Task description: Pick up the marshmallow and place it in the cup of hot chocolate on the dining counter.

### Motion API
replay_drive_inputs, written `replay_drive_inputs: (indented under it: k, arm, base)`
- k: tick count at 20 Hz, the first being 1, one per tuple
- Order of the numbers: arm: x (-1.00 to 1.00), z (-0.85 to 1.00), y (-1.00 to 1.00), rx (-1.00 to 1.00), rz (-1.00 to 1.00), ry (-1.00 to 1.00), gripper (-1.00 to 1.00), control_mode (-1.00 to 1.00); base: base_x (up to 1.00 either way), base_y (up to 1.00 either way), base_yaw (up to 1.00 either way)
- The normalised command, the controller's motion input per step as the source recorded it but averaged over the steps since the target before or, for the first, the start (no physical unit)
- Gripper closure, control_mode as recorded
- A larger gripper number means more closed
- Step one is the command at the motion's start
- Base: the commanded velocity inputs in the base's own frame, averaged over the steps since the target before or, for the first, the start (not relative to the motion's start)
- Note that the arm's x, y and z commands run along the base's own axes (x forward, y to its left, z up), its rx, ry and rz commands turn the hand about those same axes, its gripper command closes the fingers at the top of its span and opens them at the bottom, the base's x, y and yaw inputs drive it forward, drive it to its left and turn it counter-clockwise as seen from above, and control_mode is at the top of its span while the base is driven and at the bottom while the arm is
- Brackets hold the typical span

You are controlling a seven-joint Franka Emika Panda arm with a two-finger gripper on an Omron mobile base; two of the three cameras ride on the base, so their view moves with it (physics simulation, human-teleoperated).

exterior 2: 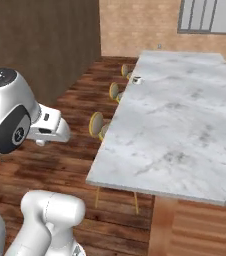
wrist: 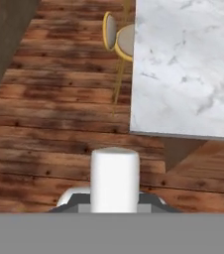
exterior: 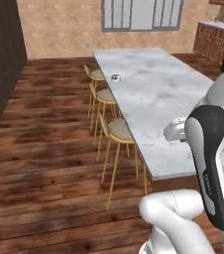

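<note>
I am holding the marshmallow (wrist: 114,179) in my closed hand (wrist: 114,206) while the cup (exterior: 115,77) is sitting far off at twelve o'clock along the bench (exterior: 153,94) edge, so a long carry risks dropping it.

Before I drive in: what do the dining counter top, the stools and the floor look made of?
Dining counter: polished-looking marble, white-grey with darker veins. Stools: thin yellow frames, maybe painted metal, with tan round seats, likely padded. Floor: dark wood planks, grain and seams visible, slight sheen.
</note>
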Motion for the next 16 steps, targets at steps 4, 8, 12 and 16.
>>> replay_drive_inputs:
  k: [4, 8, 12, 16]
  arm:
    - [0.0, 0.0, 0.0, 0.0, 0.0, 0.0, 1.0, 1.0]
    - [0.0, 0.0, 0.0, 0.0, 0.0, 0.0, 1.0, 1.0]
    - [0.0, 0.0, 0.0, 0.0, 0.0, 0.0, 1.0, 1.0]
    - [0.0, 0.0, 0.0, 0.0, 0.0, 0.0, 1.0, 1.0]
  base:
    - [0.62, 1.0, -0.43]
    - [0.57, 1.0, -0.51]
    - [0.61, 0.98, -0.57]
    - [0.6, 1.0, -0.56]
